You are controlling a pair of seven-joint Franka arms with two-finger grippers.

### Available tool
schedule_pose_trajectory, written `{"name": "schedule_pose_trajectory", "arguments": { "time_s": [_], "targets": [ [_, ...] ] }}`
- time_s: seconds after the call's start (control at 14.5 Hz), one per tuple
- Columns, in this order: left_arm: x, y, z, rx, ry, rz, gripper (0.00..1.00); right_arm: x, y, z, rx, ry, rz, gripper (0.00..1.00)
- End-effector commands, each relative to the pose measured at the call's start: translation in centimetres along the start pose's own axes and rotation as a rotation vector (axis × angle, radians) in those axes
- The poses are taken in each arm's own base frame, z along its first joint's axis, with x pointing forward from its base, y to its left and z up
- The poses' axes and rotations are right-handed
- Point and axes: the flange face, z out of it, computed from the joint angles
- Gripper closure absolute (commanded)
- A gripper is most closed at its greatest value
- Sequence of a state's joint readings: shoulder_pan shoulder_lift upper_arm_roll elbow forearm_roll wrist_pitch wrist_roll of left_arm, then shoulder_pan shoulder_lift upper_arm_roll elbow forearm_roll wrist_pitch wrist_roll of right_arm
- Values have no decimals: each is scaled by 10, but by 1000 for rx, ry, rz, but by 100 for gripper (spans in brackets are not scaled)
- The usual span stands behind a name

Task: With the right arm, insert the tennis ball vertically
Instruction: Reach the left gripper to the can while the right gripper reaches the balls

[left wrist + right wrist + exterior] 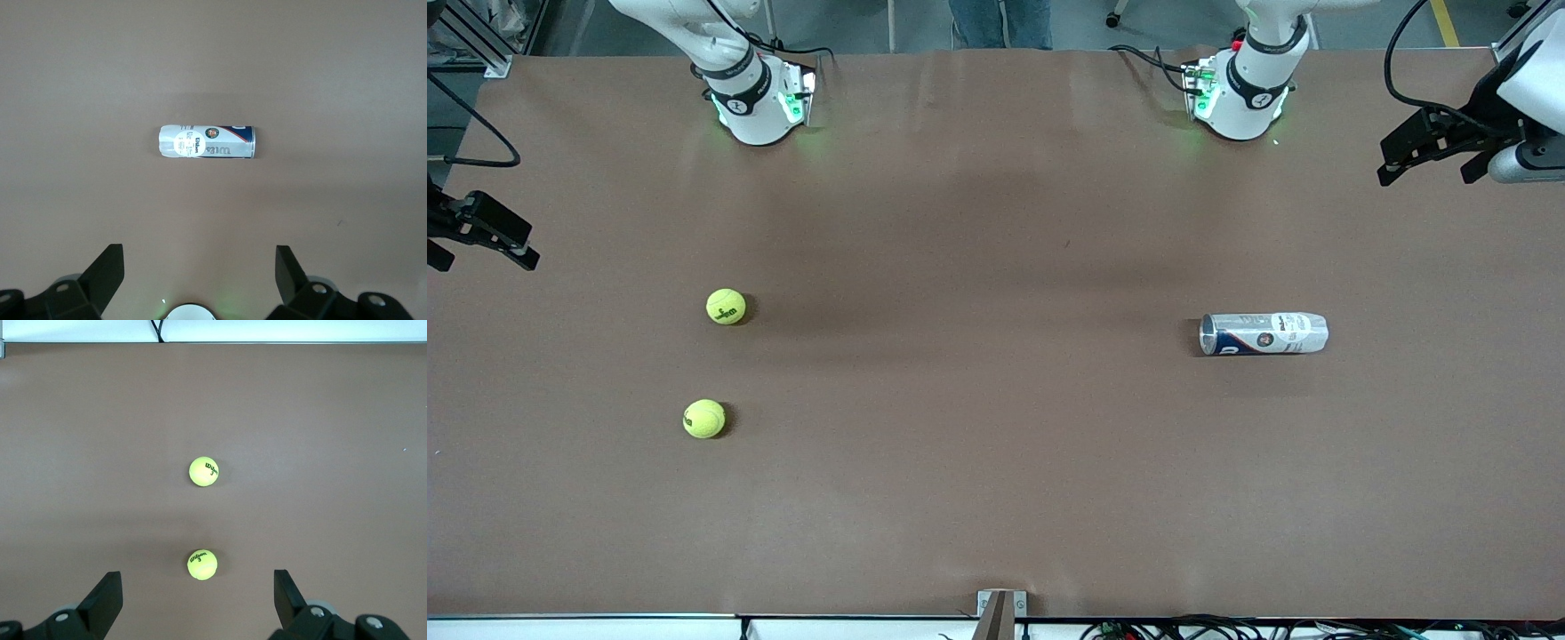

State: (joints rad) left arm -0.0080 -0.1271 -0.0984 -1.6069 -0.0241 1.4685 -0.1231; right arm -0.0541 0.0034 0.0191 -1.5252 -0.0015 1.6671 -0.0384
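Two balls: you have two tennis balls on the brown bench [996, 498], both toward the right arm's end.
Nearer ball: nearer tennis ball [704, 419] sits closer to the front camera, well apart from the can.
Farther ball: farther tennis ball [726, 307] lies near the first one, farther from the front camera; neither ball touches anything.
Can: ball can [1263, 333] lies on its side toward the left arm's end, its length running along the bench, its metal-rimmed end turned toward the balls.
Between: you see only bare bench surface between the balls and the can.
Right end effector: right end effector [197, 600] hangs high over the two balls, fingers spread wide, pinching nothing.
Left end effector: left end effector [200, 280] hangs high over the can, fingers spread wide, pinching nothing.
Surroundings: you can see a small bracket [1000, 606] at the bench edge closest to the front camera, with cables [1209, 629] along that edge.
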Motion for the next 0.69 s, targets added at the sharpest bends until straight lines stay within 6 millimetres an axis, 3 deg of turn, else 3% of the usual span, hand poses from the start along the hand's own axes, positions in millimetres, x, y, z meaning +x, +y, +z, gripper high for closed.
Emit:
{"name": "schedule_pose_trajectory", "arguments": {
  "time_s": [0.0,0.21,0.62],
  "targets": [
    [-1,-1,-3,15,2,12,0,1,0,-4,-16,-1,-4,0],
    [4,0,2,4,-4,7,0,1,2,-4,-17,-1,-3,0],
    [26,10,33,8,-51,-10,0,5,3,7,-14,-19,-6,0]
  ]
}}
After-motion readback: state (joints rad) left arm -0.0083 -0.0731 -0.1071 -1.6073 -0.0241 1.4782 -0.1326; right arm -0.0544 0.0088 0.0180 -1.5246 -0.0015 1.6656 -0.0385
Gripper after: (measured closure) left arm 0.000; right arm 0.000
